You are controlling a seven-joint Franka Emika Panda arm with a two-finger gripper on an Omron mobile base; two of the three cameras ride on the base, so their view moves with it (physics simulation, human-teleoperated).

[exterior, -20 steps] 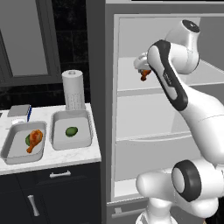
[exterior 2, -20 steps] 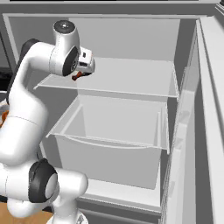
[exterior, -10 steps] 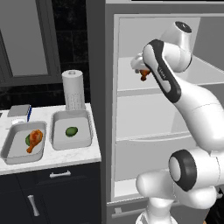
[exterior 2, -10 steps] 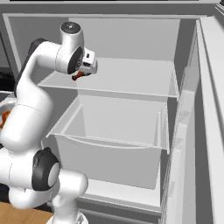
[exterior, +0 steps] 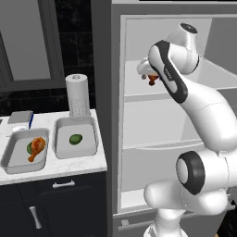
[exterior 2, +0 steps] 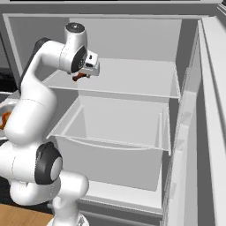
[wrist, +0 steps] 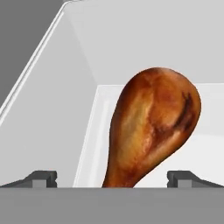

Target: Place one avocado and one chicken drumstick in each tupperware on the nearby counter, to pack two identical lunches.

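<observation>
The second drumstick (wrist: 151, 131) lies on the upper fridge shelf (exterior 2: 132, 84) near its left edge, bone end toward the hand (wrist: 112, 177). The hand stands released, jaws wide either side of the thin end, evidently lined up to grasp there. On the table (exterior: 69, 162), the right tupperware (exterior: 76, 137) lacks a drumstick.

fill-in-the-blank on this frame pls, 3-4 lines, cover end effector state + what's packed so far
1. The end effector is ____, its fingertips either side of the drumstick in the fridge.
2. That drumstick lies on a fridge ____.
3. The left tupperware holds an avocado and a ____.
4. The right tupperware holds just an avocado, so it lacks a ____.

Missing words: open; shelf; drumstick; drumstick
</observation>
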